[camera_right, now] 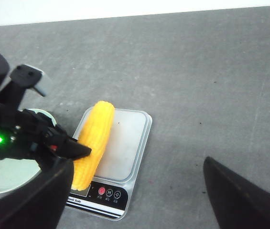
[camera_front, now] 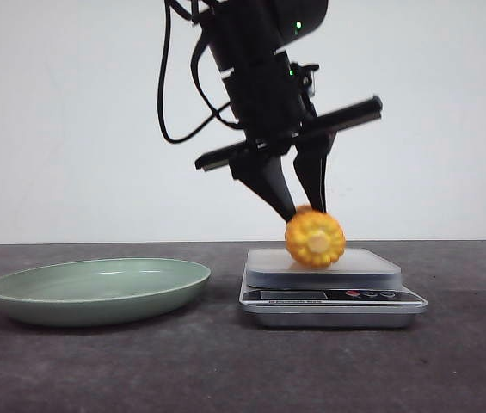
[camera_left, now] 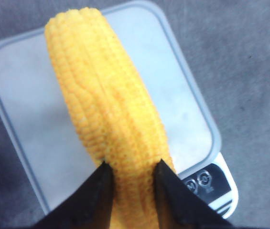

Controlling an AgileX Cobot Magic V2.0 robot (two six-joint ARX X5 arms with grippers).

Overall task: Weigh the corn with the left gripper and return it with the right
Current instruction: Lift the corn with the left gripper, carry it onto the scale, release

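The corn (camera_front: 315,238) sits on the scale (camera_front: 332,284), lying lengthwise along the platform w/ its cut end facing the front cam. The left gripper (camera_front: 302,206) comes down from above, its fingers (camera_left: 92,200) pinching the cob across its width near the middle; in the left wrist view both tips press into the kernel rows. Judging from the front view, the cob touches or nearly touches the platform, so this looks like the set-down for weighing, grip not yet let go. Grabbing about mid-cob prob. leaves the rest of the cob free for a later pick, and keeps the fingers off the display strip.

The right gripper (camera_right: 135,200) hangs well apart from the scale, over the table (camera_right: 211,76), fingers spread wide w/ nothing between them, apparently waiting for the return leg.

A green plate (camera_front: 96,291) rests on the table just beside the scale on the robot's left; likely the place the corn goes back to, though that's a guess.

Writing: the scale's front strip has a dark display window and round buttons, one red. Small markings on them are too blurry to read. No brand legible.
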